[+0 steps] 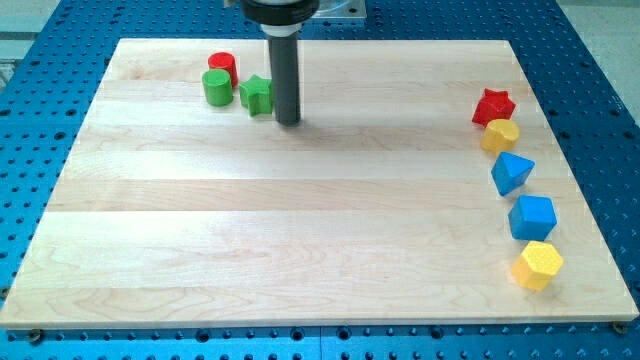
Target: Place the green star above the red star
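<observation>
The green star (257, 94) lies near the board's top left. My tip (288, 121) stands just to the star's right, close to it or touching it. The red star (493, 105) lies far off at the view's right edge, near the top of a column of blocks. The rod (285, 75) comes down from the view's top.
A green cylinder (216, 87) and a red cylinder (222, 66) sit just left of the green star. Below the red star lie a yellow block (501, 135), a blue block (511, 172), a blue cube (532, 217) and a yellow block (537, 265). The wooden board (300, 230) rests on a blue perforated table.
</observation>
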`<state>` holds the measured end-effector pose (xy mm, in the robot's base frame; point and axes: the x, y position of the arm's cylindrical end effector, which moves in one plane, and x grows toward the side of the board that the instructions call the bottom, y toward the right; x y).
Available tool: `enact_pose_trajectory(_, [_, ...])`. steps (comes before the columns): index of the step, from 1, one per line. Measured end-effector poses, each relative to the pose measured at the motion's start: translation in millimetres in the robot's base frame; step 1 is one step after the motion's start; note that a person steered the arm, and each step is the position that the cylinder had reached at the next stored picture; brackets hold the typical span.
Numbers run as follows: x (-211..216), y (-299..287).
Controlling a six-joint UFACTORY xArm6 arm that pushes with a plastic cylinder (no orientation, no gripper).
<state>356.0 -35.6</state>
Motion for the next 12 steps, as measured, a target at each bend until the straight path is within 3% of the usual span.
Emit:
enact_pose_trajectory(2, [-14, -97])
enact_pose_trajectory(3, [-36, -86])
enact_pose_trajectory(5, [-63, 17])
enact_pose_trajectory(6, [-46, -44])
enact_pose_trajectory(7, [-40, -43])
enact_pose_trajectory(8, [-13, 43])
enact_pose_trajectory(9, [-24, 68])
enact_pose_trajectory(10, [-27, 17])
enact_pose_trajectory(12, [-84, 113])
